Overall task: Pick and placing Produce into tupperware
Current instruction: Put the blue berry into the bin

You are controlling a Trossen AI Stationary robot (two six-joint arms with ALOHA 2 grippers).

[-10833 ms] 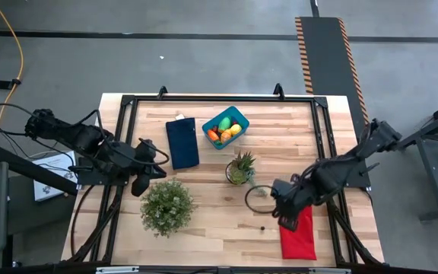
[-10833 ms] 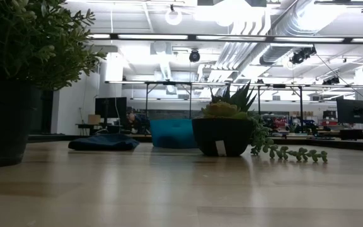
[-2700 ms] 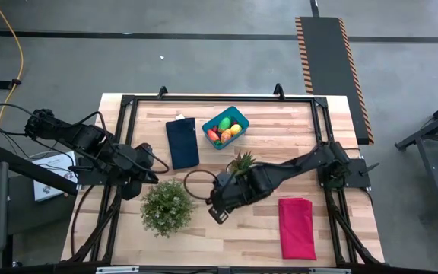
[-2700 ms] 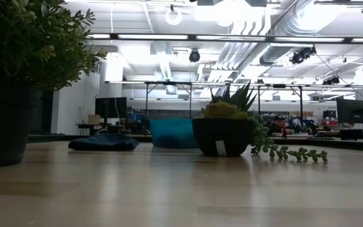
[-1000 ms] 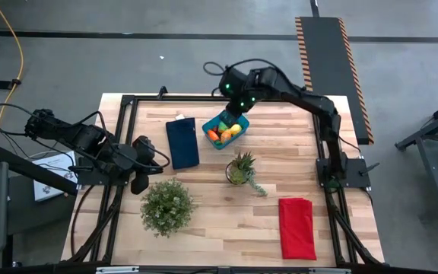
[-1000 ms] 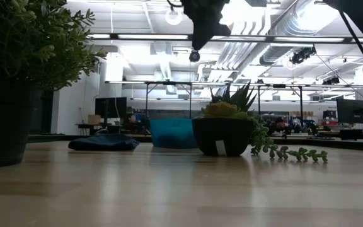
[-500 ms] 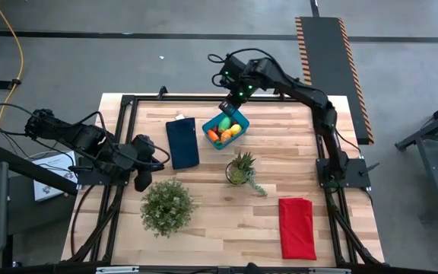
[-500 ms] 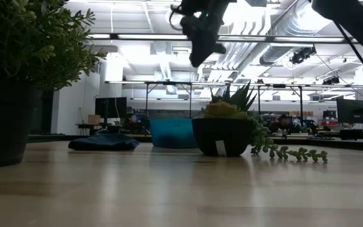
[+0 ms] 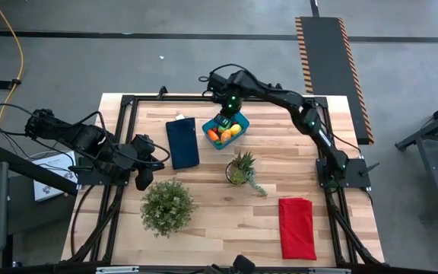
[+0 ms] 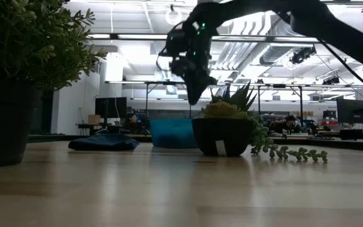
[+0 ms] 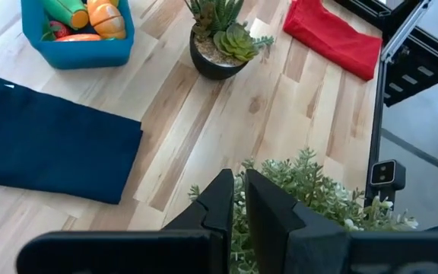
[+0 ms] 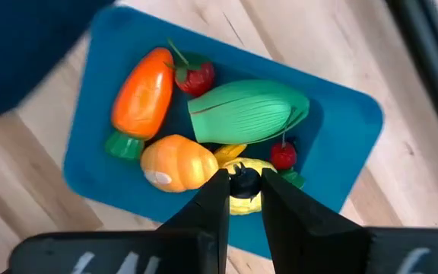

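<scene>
While the produce [image 12: 204,125] lies piled inside the blue tupperware [image 9: 225,127] near the table's far edge, I see my right gripper [image 12: 242,184] hanging right above it, fingers pinching a small dark bit over the yellow lemon [image 12: 243,192]. Beside the tub lies the dark blue cloth [image 9: 182,142]. My left gripper [image 11: 236,192] waits over the bushy plant [image 9: 167,205], fingers pressed nearly together.

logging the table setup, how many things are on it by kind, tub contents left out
tubs: 1, the blue tupperware with produce in it
cloths: 2, the dark blue cloth and the red cloth
potted plants: 2, the bushy green plant and the spiky-leaved plant
total: 5
</scene>
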